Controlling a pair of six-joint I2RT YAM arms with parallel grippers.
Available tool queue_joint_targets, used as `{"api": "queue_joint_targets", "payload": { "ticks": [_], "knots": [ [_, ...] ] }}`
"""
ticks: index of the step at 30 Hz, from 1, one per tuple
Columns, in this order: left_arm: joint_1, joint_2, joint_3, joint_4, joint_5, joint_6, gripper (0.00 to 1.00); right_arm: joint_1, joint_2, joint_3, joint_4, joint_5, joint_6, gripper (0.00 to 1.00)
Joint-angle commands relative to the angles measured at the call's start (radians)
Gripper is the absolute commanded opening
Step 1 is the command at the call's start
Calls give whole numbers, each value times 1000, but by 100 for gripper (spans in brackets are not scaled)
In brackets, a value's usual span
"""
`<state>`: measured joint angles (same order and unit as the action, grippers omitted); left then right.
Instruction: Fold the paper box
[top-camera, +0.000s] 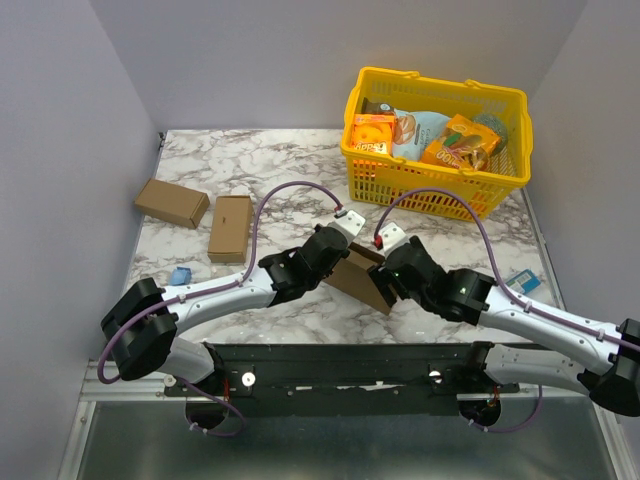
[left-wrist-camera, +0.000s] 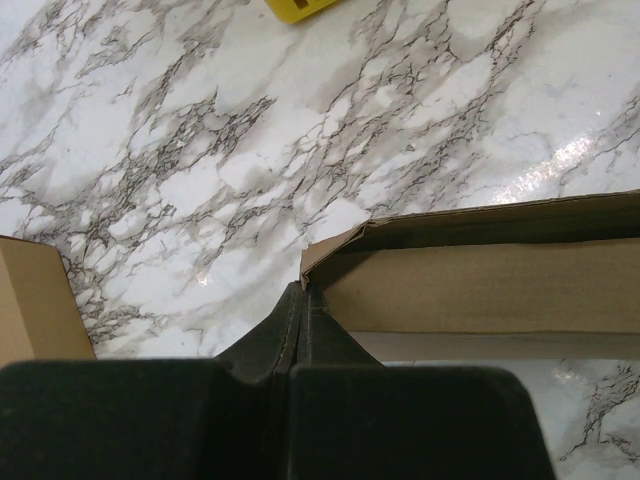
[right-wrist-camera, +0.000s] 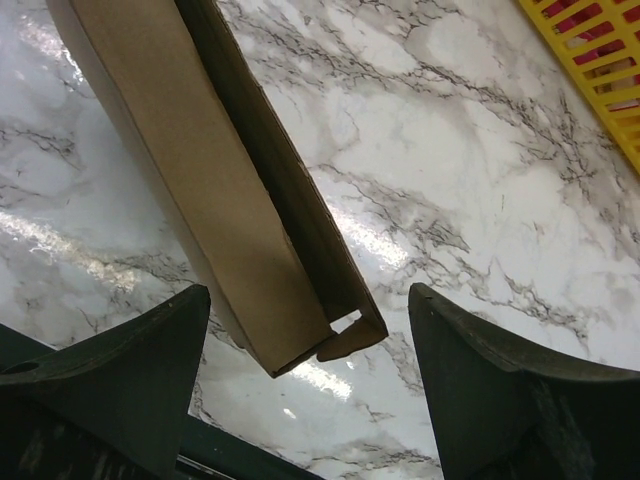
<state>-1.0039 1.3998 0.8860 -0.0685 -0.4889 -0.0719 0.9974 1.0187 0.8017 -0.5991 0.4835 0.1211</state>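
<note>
Lighting was bright, even, from overhead. Glare patches showed on the marble table (left-wrist-camera: 565, 160) in both wrist views; shadows were soft.

No readable text; print on snack packs (top-camera: 462, 141) in yellow basket (top-camera: 437, 194) blurred.

You're looking at white marble-pattern counter (top-camera: 300, 170), grey veins, glossy. Far right corner: yellow plastic basket (top-camera: 430, 182) standing on it. Left side: angled cardboard box (top-camera: 172, 203) lying flat, second cardboard box (top-camera: 230, 228) just right of it, apart. Near left edge: small blue item (top-camera: 180, 275), too small to identify. Right edge: small blue-and-white item (top-camera: 520, 280). Front centre: paper box (top-camera: 358, 280); you can't tell whether it rests on counter.
</note>
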Motion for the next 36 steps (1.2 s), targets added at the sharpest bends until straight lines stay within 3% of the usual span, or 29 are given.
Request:
{"api": "queue_joint_targets", "payload": {
  "ticks": [1,4,21,23,30,32,36],
  "knots": [
    [-18,50,-53,-165,128,-40,0,36,-12,14,7,112,14,87],
    [-18,53,-50,-168,128,-45,0,64,1,22,-5,159,34,85],
    [-18,64,-45,-171,128,-51,0,184,132,94,-160,323,199,51],
    [-18,65,-45,-171,130,-52,0,185,149,105,-169,343,224,51],
    [-18,59,-45,-177,128,-54,0,176,112,224,-407,342,495,89],
    [-18,54,-50,-175,128,-55,0,165,87,238,-439,291,540,89],
    [-18,47,-53,-172,130,-58,0,54,32,214,-432,153,563,76]
  ]
}}
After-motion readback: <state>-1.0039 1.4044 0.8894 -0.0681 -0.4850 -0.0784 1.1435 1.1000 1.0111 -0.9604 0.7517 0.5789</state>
